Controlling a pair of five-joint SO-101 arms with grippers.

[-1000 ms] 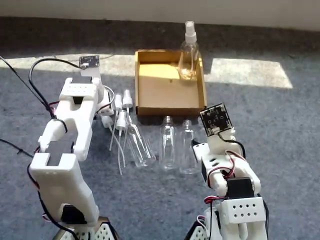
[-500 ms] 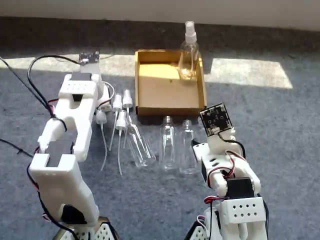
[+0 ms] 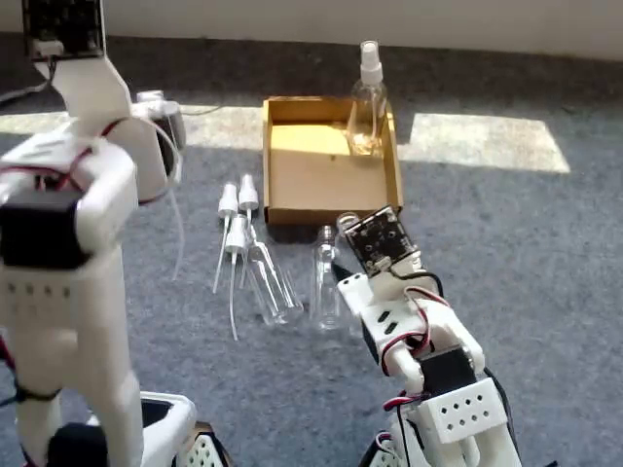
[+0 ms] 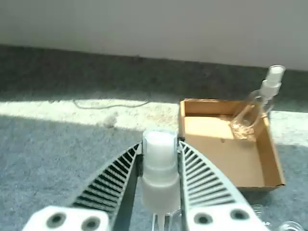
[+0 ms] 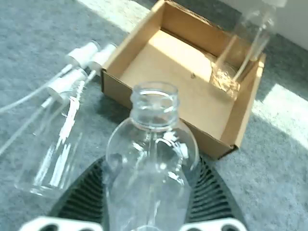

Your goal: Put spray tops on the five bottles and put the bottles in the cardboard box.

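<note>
Left wrist view — spray top [image 4: 159, 166] clamped between left jaws | right jaws — closed around uncapped bottle [image 5: 151, 156]

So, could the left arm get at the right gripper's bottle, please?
Probably yes: the bottle in the right gripper has an open, uncovered neck, and the left gripper, shut on a spray top, hangs with nothing tall between.

Carpeted indoor room: grey carpet [image 3: 545, 243], pale wall [image 4: 144, 24], sun patch [image 3: 487, 141].

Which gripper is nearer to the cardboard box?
Right. The right gripper, shut on an open bottle, is just before the cardboard box; the left gripper, holding a spray top, hangs high off to one side.
</note>
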